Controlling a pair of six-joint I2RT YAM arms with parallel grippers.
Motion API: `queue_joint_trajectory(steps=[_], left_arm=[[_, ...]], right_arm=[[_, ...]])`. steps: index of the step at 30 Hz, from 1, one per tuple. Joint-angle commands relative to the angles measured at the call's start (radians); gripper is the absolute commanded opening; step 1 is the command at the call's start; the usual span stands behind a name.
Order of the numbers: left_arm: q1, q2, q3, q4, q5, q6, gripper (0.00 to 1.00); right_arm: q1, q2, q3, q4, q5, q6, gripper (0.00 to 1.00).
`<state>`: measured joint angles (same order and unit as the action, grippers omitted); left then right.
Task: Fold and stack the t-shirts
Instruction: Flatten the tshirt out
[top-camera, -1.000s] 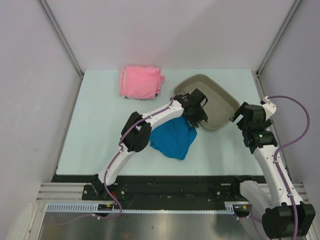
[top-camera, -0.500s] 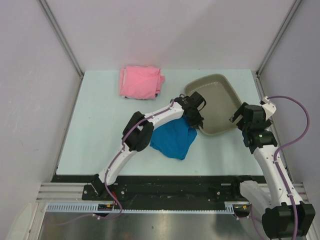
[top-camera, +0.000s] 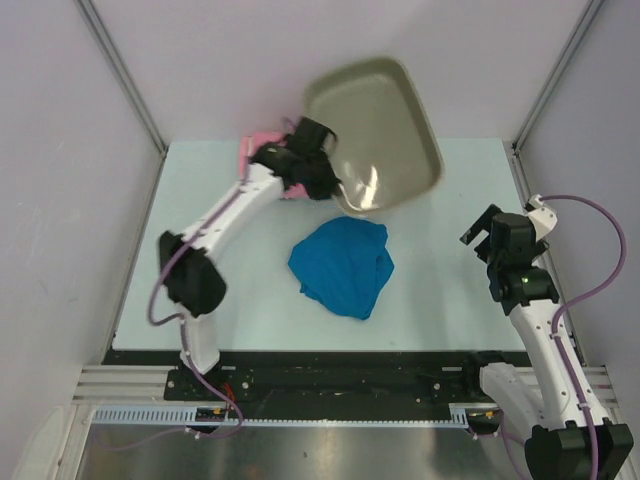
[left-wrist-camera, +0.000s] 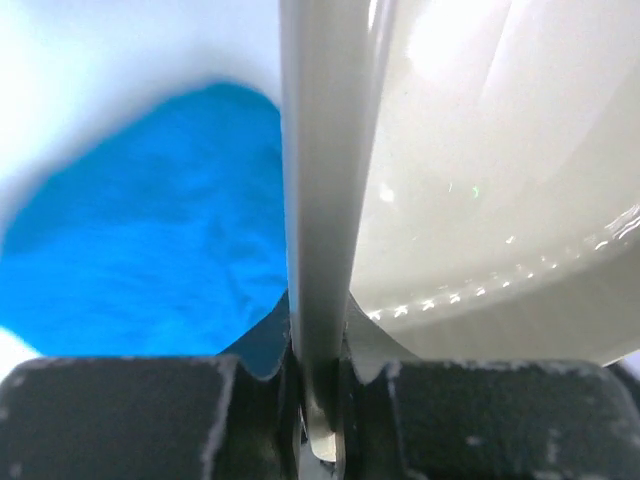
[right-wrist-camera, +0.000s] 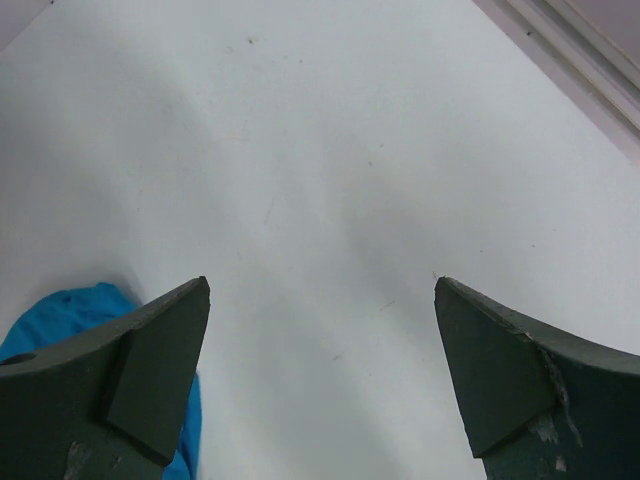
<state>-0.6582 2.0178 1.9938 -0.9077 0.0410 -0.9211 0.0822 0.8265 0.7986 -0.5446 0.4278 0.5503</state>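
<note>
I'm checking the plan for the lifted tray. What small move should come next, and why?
Probably carry the tray on toward the far left. The left hand is shut on its rim, holding it tilted in the air, while the blue shirt lies crumpled and the right hand is open. Folding likely needs both hands.

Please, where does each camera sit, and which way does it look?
Top external: above and behind the bases, facing down on the table, the left arm and right arm, the tray held aloft and the blue t-shirt.
Left wrist: on the left arm, facing along the left fingers, shut on the tray's rim, the blue t-shirt beyond.
Right wrist: on the right arm, facing down between the open right fingers at the table.
Shared: all show the blue t-shirt; top and left wrist share the tray.
</note>
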Motion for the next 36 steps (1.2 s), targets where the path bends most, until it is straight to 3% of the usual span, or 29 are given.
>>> queue_joint_trajectory(steps=[1,6,9,14,21,28,36], left_arm=[[0.162,-0.321,-0.108,-0.046,-0.116,0.077,0.00],[0.327,-0.473,-0.311,-0.059,-0.079,0.159,0.00],[0.380,-0.498,-0.351,-0.141,-0.096,0.231,0.00],[0.459,-0.496,-0.394,-0.284,-0.223,0.338,0.00],[0.606,-0.534,-0.529,-0.310,-0.331,0.465,0.00],[0.709,-0.538,-0.662,-0.235,-0.457,0.611,0.00],[0.773,-0.476,-0.727,-0.033,-0.529,0.853,0.01]], right_arm=[[0.037,-0.016,-0.002,0.003,0.005,0.025,1.00],[0.102,-0.030,-0.002,0.000,0.029,0.040,1.00],[0.137,-0.040,-0.002,0.005,0.045,0.049,1.00],[0.178,-0.050,-0.002,0.015,0.031,0.072,1.00],[0.235,-0.058,-0.004,-0.005,0.052,0.085,1.00],[0.297,-0.061,-0.032,0.012,0.071,0.108,1.00],[0.338,-0.056,-0.076,0.038,0.074,0.122,1.00]])
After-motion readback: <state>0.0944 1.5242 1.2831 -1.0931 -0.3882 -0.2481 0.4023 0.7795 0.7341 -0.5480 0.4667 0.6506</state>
